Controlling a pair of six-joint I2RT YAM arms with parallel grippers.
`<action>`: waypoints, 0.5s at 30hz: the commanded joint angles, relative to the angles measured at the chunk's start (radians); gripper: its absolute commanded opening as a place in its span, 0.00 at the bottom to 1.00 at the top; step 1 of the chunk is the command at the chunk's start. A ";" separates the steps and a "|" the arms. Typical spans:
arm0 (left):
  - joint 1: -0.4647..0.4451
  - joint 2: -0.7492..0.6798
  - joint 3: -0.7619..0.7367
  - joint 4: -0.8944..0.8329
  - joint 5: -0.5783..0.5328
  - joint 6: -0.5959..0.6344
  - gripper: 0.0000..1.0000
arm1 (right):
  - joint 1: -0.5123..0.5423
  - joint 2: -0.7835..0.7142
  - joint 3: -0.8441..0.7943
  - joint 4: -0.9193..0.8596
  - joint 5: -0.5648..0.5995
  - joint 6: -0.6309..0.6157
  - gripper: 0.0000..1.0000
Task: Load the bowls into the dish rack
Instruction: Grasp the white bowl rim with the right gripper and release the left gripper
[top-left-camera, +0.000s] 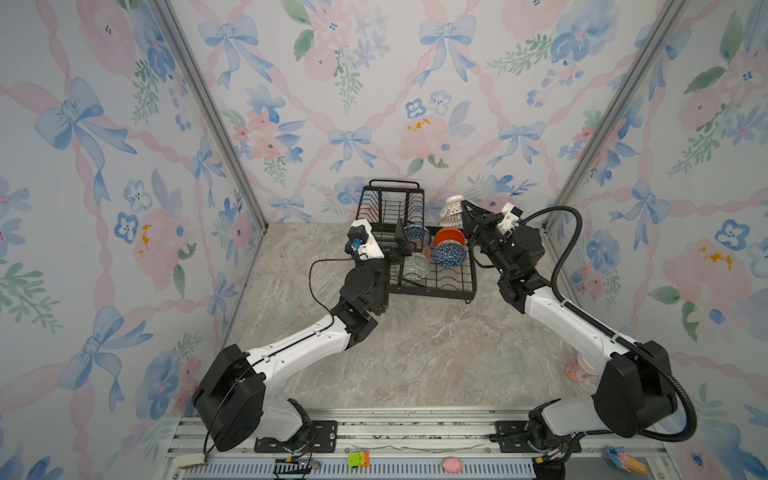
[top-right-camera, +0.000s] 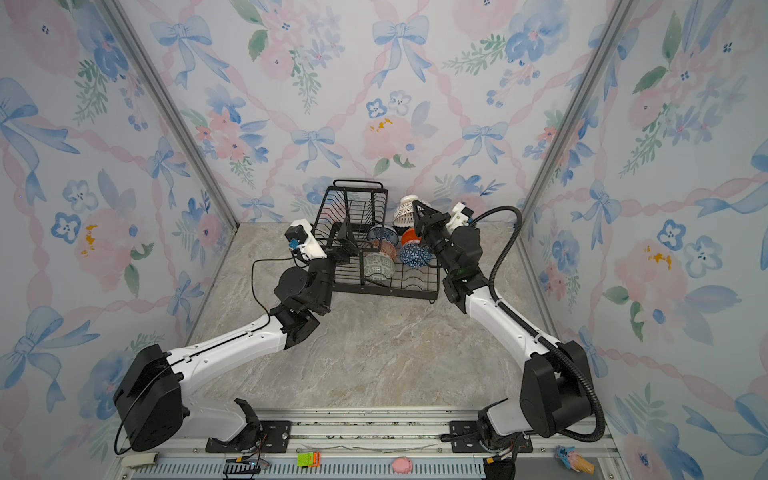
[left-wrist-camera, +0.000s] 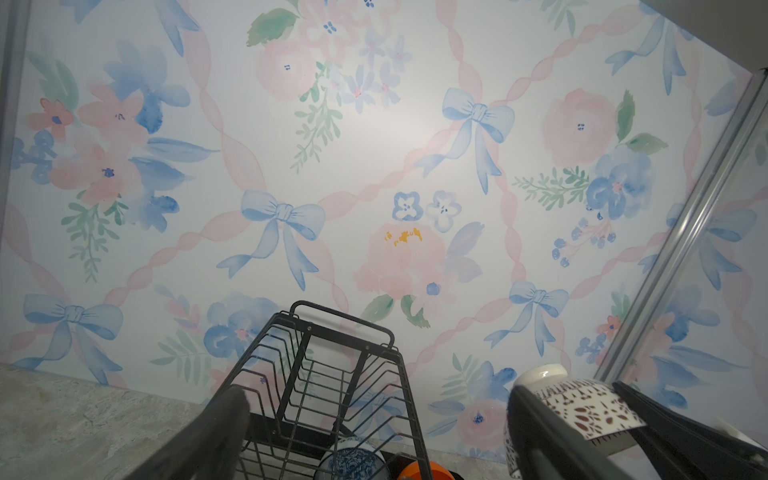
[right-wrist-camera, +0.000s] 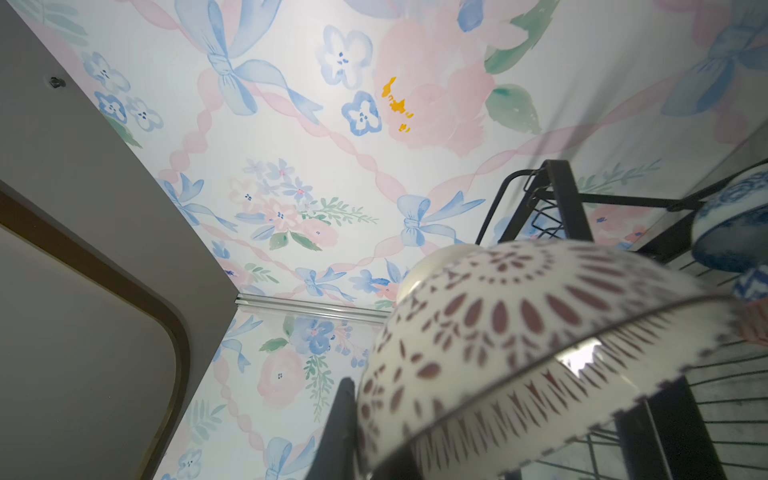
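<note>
At the far right corner of the dish rack (top-left-camera: 432, 293), the white lattice bowl (top-left-camera: 451, 212) hangs tilted, mouth downward, its rim clenched in my right gripper (top-left-camera: 465, 214). Whether it touches the wires I cannot tell. Four more stand on edge in the rack: the blue-and-white bowl (top-left-camera: 417, 235), the orange bowl (top-left-camera: 449, 236), the dark blue geometric bowl (top-left-camera: 448, 254) and, nearest, the grey-green bowl (top-left-camera: 417, 268). The red-orange patterned bowl (top-right-camera: 385, 248) shows only a sliver between them. My left gripper (top-left-camera: 400, 245) is released, jaws wide with nothing between, on the rack's left side. Its wrist view cuts off my fingers (left-wrist-camera: 199, 436). My right wrist view blurs the held bowl. The marbled grey tabletop (top-left-camera: 415, 353) lies beneath, with floral bow wallpaper (top-left-camera: 374, 83) on three walls.
</note>
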 joint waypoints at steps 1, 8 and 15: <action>-0.009 -0.015 0.006 -0.121 0.108 -0.036 0.98 | -0.041 -0.050 -0.072 0.083 -0.014 -0.034 0.00; -0.028 -0.013 -0.002 -0.180 0.177 -0.058 0.98 | -0.107 -0.061 -0.201 0.094 -0.040 -0.045 0.00; -0.041 -0.008 -0.038 -0.208 0.192 -0.091 0.98 | -0.131 -0.008 -0.265 0.128 -0.048 -0.064 0.00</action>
